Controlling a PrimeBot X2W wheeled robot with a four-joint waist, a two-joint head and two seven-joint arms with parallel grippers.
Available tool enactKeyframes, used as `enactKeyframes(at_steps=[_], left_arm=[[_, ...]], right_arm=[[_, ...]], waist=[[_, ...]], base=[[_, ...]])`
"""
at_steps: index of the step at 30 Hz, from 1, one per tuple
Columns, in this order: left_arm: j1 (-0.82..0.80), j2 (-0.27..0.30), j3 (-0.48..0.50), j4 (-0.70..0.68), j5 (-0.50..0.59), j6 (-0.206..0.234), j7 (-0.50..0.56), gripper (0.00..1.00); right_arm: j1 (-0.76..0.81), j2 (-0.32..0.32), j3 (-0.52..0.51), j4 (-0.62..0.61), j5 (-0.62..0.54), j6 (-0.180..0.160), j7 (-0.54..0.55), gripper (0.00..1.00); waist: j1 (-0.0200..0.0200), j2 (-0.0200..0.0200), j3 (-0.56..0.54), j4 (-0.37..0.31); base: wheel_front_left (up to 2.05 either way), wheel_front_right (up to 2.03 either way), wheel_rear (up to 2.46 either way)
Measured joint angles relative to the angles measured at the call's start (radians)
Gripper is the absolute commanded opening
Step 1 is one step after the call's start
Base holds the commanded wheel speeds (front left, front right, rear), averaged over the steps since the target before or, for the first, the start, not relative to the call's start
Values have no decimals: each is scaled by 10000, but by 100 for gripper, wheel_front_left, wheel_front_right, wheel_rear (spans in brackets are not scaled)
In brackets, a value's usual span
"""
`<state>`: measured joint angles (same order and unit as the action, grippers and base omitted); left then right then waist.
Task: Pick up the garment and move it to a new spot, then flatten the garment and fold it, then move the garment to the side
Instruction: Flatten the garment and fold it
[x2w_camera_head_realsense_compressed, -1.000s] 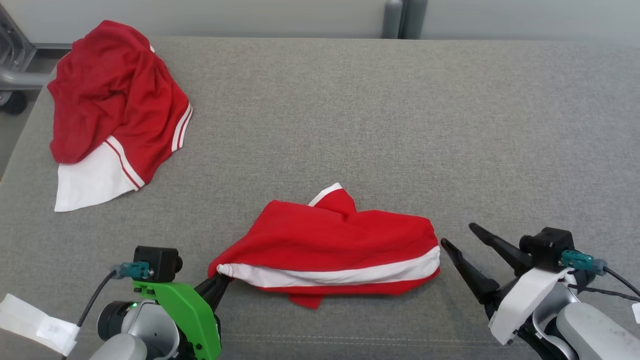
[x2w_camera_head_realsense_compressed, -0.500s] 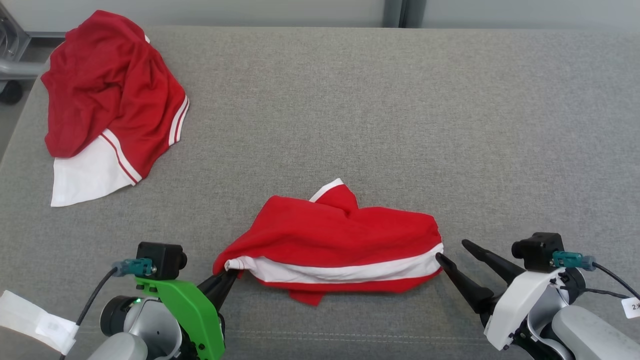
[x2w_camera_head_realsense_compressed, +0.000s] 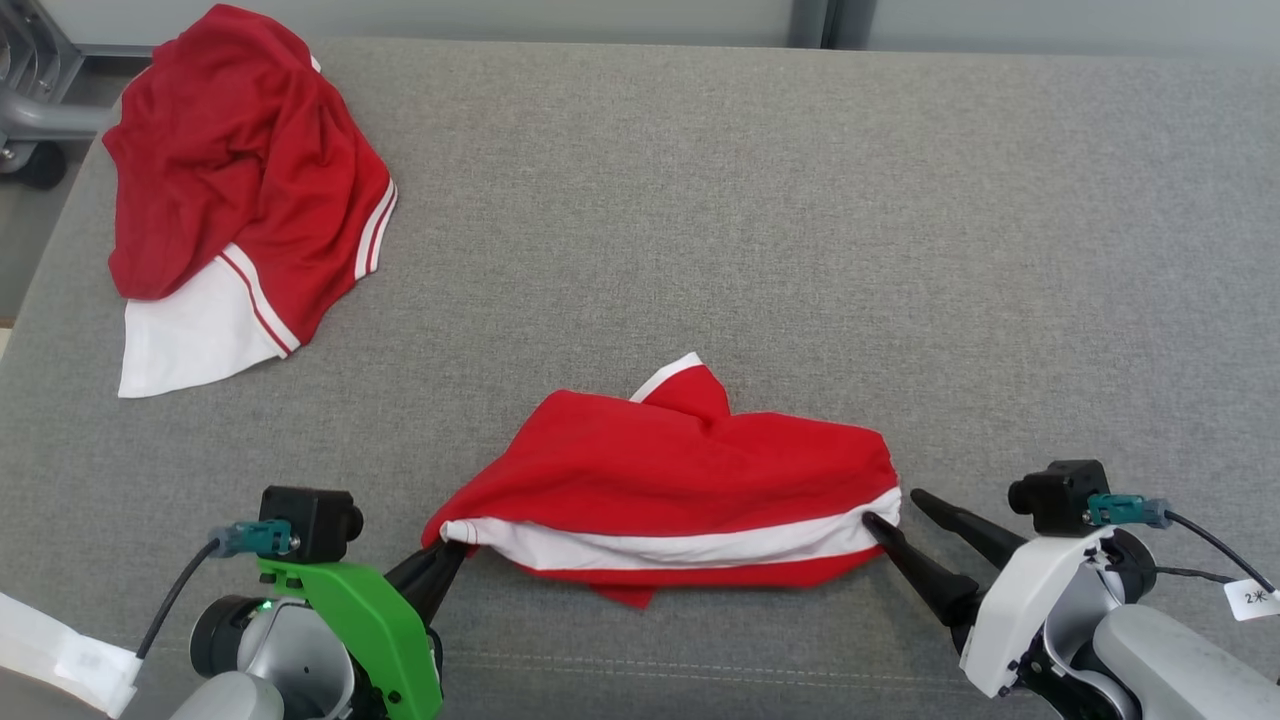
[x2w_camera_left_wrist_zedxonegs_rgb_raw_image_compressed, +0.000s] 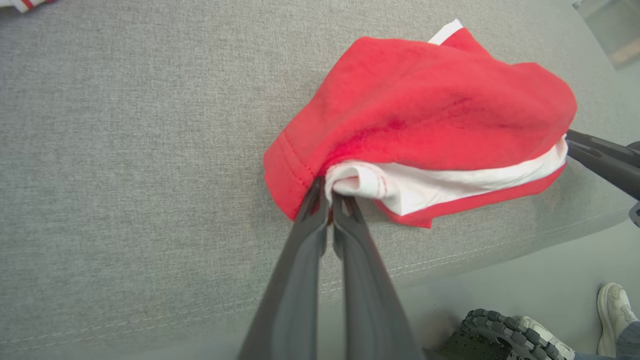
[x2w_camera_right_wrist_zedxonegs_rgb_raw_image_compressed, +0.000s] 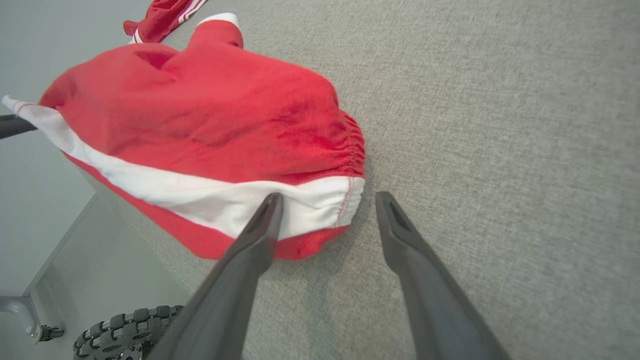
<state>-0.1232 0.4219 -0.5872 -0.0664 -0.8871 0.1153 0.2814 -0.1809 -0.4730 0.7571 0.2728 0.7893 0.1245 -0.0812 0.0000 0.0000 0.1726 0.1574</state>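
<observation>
Red, white-banded cloth garment (x2w_camera_head_realsense_compressed: 680, 480) lies bunched, neither flattened nor folded; left gripper (x2w_camera_left_wrist_zedxonegs_rgb_raw_image_compressed: 327, 197) fingers clamp one end, right gripper (x2w_camera_right_wrist_zedxonegs_rgb_raw_image_compressed: 328, 196) fingers spread at the other.

A robotics lab or test room is suggested: a bench (x2w_camera_head_realsense_compressed: 800, 200) covered in grey fabric is set before plain pale wall panels (x2w_camera_head_realsense_compressed: 500, 18), a wheeled metal frame (x2w_camera_head_realsense_compressed: 40, 120) is seen by its far left corner, and a smooth grey floor (x2w_camera_left_wrist_zedxonegs_rgb_raw_image_compressed: 525, 280) with a person's shoe (x2w_camera_left_wrist_zedxonegs_rgb_raw_image_compressed: 612, 305) is shown below.

Matt red-and-white cloth shorts (x2w_camera_head_realsense_compressed: 680, 470); coarse grey woven fabric over table (x2w_camera_head_realsense_compressed: 800, 250); right claw (x2w_camera_right_wrist_zedxonegs_rgb_raw_image_compressed: 328, 196) smooth dark plastic, faint sheen.
</observation>
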Motion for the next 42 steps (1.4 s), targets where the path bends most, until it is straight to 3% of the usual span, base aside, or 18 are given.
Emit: enactKeyframes(at_steps=[1,2,3,5,9,15,16,31,42], left_arm=[[16,2,8,-19,0,2,6,0],[21,2,17,-42,0,4,8,0],[22,2,35,-71,0,6,8,0],[29,2,63,-104,2,6,10,0],[90,4,136,-138,2,8,12,0],[226,4,255,-192,10,38,84,0],[250,4,259,-201,12,38,84,0],[423,-10,648,-426,33,82,-8,0],[642,194,1118,-2683,-585,-23,-6,0]], right_arm=[[-32,-8,46,25,40,0,-2,75],[-63,-10,86,46,44,0,-2,67],[-93,-13,117,61,81,0,-2,49],[-185,-29,182,92,153,0,-12,37],[-321,-102,324,138,226,0,-38,20],[-492,-186,539,148,322,0,-182,6],[-529,-234,556,146,345,0,-215,0],[-950,-819,1005,-525,420,0,-639,0],[-1199,-1906,-88,-2882,1593,0,-1005,0]], waist=[[0,0,6,2],[0,0,12,2],[0,0,18,3],[0,0,29,1],[0,0,34,-15],[0,0,4,-95],[0,0,1,-108],[0,0,-340,-355],[0,0,-671,-944]], base=[[0,0,0],[0,0,0],[0,0,0],[0,0,0],[0,0,0],[0,0,0],[0,0,0],[0,0,0],[0,0,0]])
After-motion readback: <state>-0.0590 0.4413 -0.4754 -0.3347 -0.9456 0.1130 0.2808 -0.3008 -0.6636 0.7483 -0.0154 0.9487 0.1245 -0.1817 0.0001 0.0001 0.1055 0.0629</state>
